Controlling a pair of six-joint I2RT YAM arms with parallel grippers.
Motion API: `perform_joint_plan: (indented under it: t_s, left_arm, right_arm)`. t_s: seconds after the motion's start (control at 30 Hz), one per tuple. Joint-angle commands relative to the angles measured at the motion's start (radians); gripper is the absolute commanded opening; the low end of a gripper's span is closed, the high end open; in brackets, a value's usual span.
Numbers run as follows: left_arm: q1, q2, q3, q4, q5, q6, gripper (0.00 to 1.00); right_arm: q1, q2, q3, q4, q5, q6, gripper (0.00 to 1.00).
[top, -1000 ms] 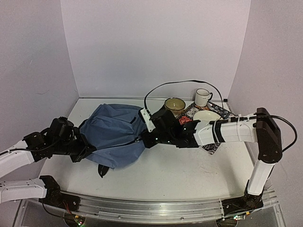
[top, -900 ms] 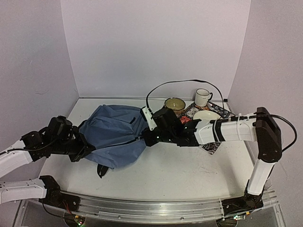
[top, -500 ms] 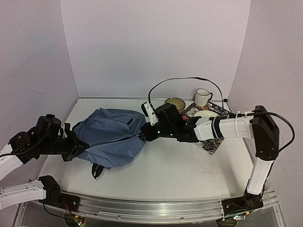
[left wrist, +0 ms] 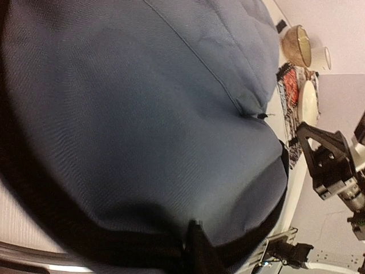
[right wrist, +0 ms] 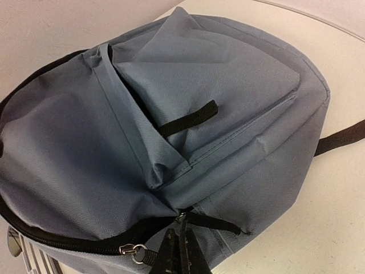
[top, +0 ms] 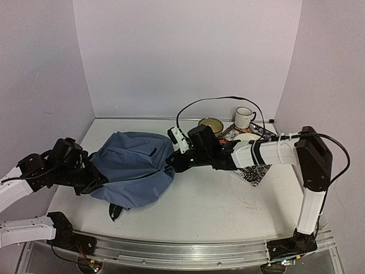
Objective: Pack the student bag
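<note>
The student bag (top: pixel 134 165) lies flat on the left half of the table, slate-blue with black zips, and it fills the left wrist view (left wrist: pixel 148 114). My right gripper (top: pixel 171 165) is at its right edge, shut on a zip pull (right wrist: pixel 183 217) beside the front pocket (right wrist: pixel 199 103). My left gripper (top: pixel 94 181) presses against the bag's left edge. In its own view only one dark finger (left wrist: pixel 197 251) shows against the fabric, and the gap between the jaws is hidden.
Behind my right arm sit a brown bowl (top: pixel 210 125), a white mug (top: pixel 244 117) and a cream plate (top: pixel 248 137) on a patterned mat (top: pixel 254 172). A second zip slider with a ring (right wrist: pixel 132 251) hangs left of my right fingers. A black strap (top: pixel 116 210) trails toward the front edge.
The bag has shifted a little left and toward the front, its strap trailing with it. My left arm drew back leftward. My right gripper kept its hold on the zip pull.
</note>
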Motion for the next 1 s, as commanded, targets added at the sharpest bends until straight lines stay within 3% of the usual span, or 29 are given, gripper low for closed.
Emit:
perform_joint_plan:
  t_s: [0.0, 0.1, 0.23, 0.43, 0.67, 0.8, 0.97]
  left_arm:
    - [0.009, 0.12, 0.055, 0.069, -0.113, 0.165, 0.31]
    - [0.009, 0.15, 0.129, 0.074, -0.148, 0.263, 0.54]
    - [0.009, 0.16, 0.24, 0.085, -0.107, 0.405, 0.7]
    - [0.009, 0.205, 0.358, 0.088, 0.012, 0.535, 0.81]
    - [0.009, 0.246, 0.468, 0.027, -0.107, 0.618, 0.84]
    - [0.005, 0.31, 0.429, 0.098, 0.002, 0.644, 0.83]
    - [-0.048, 0.313, 0.28, 0.326, 0.096, 0.633, 0.82]
  right_arm:
    - [0.021, -0.038, 0.019, -0.036, -0.024, -0.021, 0.0]
    - [0.051, -0.027, 0.029, -0.035, -0.03, -0.014, 0.0]
    - [0.077, -0.013, 0.05, -0.031, -0.041, 0.001, 0.0]
    - [0.094, -0.007, 0.076, -0.031, -0.035, 0.017, 0.0]
    - [0.094, -0.055, 0.034, -0.032, 0.086, 0.059, 0.0]
    - [0.094, -0.086, 0.015, -0.033, 0.141, 0.071, 0.0]
    - [0.095, -0.077, 0.022, -0.032, 0.16, 0.079, 0.0]
